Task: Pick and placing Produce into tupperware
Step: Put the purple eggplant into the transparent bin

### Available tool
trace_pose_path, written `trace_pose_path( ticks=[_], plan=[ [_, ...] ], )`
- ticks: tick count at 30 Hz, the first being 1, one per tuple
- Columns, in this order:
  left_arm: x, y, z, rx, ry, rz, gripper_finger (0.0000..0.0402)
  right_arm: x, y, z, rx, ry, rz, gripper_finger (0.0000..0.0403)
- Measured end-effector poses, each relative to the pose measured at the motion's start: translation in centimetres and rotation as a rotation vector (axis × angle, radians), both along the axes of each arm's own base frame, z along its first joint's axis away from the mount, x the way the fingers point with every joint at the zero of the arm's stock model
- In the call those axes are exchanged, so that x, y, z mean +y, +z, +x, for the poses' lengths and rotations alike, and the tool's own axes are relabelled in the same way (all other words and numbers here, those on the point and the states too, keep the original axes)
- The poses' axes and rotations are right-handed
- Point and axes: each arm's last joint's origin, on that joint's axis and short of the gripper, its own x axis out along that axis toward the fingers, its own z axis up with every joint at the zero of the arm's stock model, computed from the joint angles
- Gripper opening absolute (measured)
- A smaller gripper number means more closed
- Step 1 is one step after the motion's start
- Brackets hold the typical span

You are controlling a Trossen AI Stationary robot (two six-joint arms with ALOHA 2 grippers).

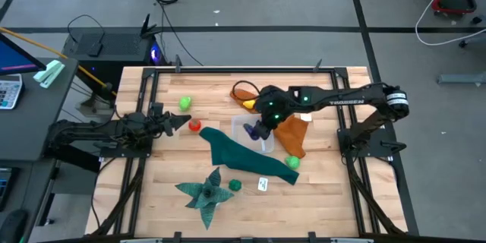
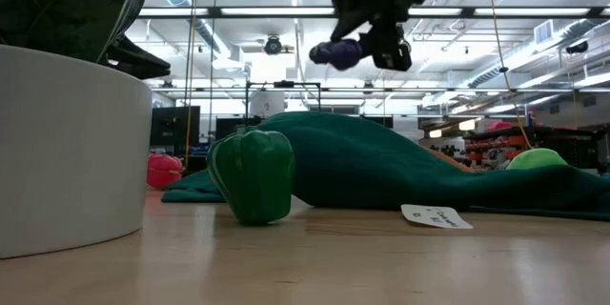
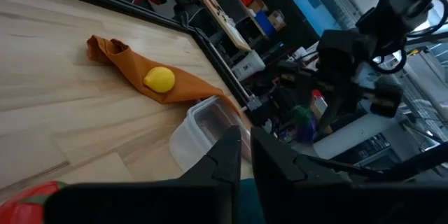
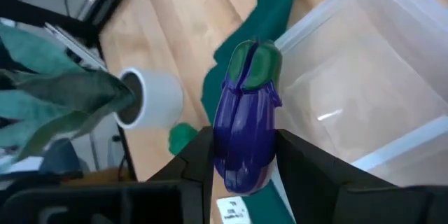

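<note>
My right gripper [image 1: 262, 130] hangs above the clear tupperware [image 1: 243, 126], shut on a purple eggplant [image 4: 245, 129] with a green cap. The tupperware [image 4: 364, 77] rests flat on the table, partly on the teal cloth [image 1: 243, 156]. A yellow fruit [image 3: 159, 79] lies on the orange cloth [image 3: 115, 50]. A red piece [image 1: 194, 126] and a light green one [image 1: 184, 103] sit near my left gripper [image 1: 179, 124], which is shut and waits at the left. A dark green pepper [image 2: 253, 176] and another light green piece [image 1: 292, 162] lie toward the near edge. My right gripper pinches the eggplant's purple body [image 4: 241, 157] between its two fingers [image 4: 199, 161], one on each side. The eggplant lies along the fingers, and its green cap end [image 4: 253, 61] sticks out past their tips. It is lifted clear [image 2: 335, 53], above the tupperware.
A leafy star-shaped plant [image 1: 205, 194] in a white pot [image 2: 67, 152] stands near the near edge, with a small white card [image 1: 263, 184] beside the pepper. A dark frame borders the wooden table [image 1: 326, 190], and the teal cloth runs slantwise across the middle.
</note>
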Motion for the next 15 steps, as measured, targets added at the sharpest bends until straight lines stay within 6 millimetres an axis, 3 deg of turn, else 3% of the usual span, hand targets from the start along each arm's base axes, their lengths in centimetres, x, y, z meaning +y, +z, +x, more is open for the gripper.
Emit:
trace_pose_path(
  ticks=[7,15],
  plan=[
    [0.0,0.0,0.0,0.002,-0.007,0.000,0.0039,-0.4,-0.8,2.7,0.100,0.117,-0.081,0.0100],
    [0.0,0.0,0.0,-0.001,-0.008,0.000,0.0043,-1.1,-0.7,5.4,0.305,0.344,-0.343,0.0100]
  ],
)
